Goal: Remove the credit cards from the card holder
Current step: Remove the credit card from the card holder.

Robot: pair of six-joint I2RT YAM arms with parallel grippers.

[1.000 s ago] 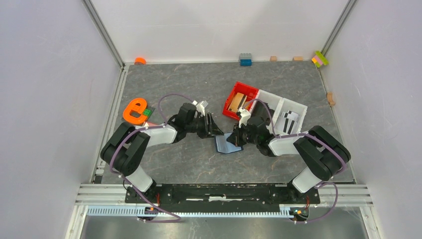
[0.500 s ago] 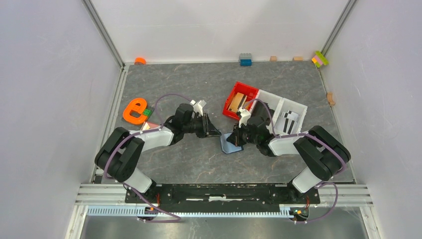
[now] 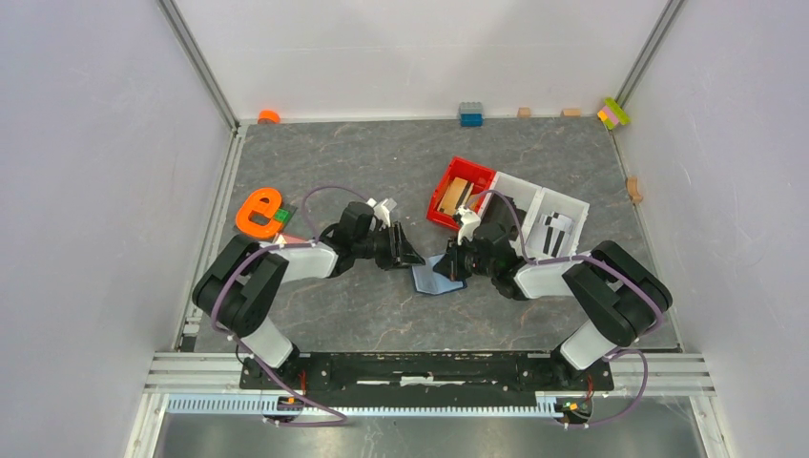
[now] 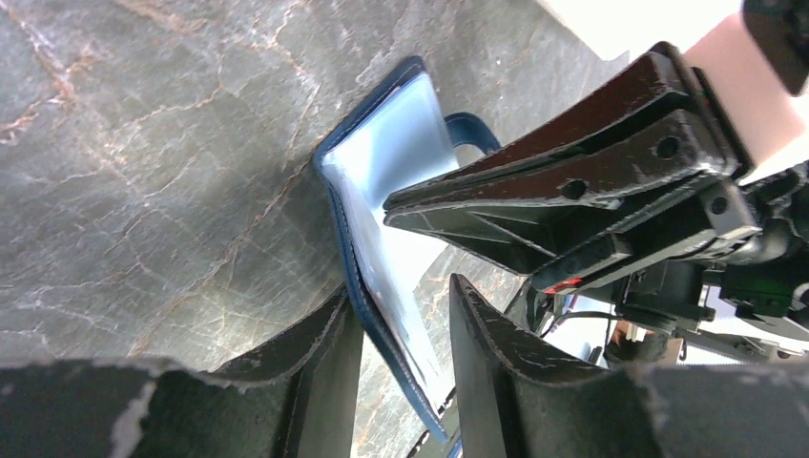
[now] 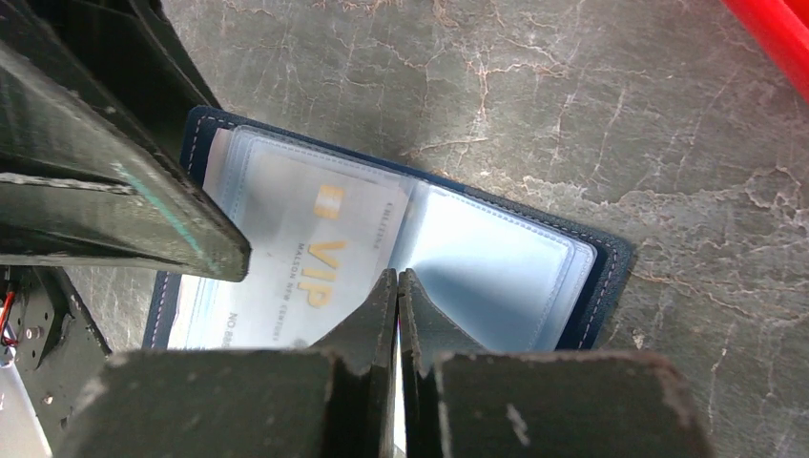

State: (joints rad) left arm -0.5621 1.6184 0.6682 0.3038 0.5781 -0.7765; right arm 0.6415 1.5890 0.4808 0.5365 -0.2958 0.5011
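**Desk:** Where's the card holder?

**Me:** Open on the table, inside up, between the two grippers and a touch nearer the bases than either tip. Its long axis runs arm to arm, with the fold across the middle.

**Desk:** Right gripper?

**Me:** Fingers closed tight, nothing between them that I can make out. Tips planted at the fold. I judge it is pinning the holder down.

**Desk:** Left gripper?

**Me:** Jaws apart, straddling the edge of the cover on its own side. A gap shows either side of that edge, so I call it not clamped.

**Desk:** Cards?

**Me:** One credit card in view, pale with gold VIP lettering. It sits under the clear sleeve on the half toward the left gripper. The other half's sleeve looks empty from the right wrist. Nothing out yet.

**Desk:** Which arm pulls?

**Me:** Left is nearer. The card lies just beyond its tips, toward the fold. I cannot tell which side the sleeve opens, and the pull hangs on that.
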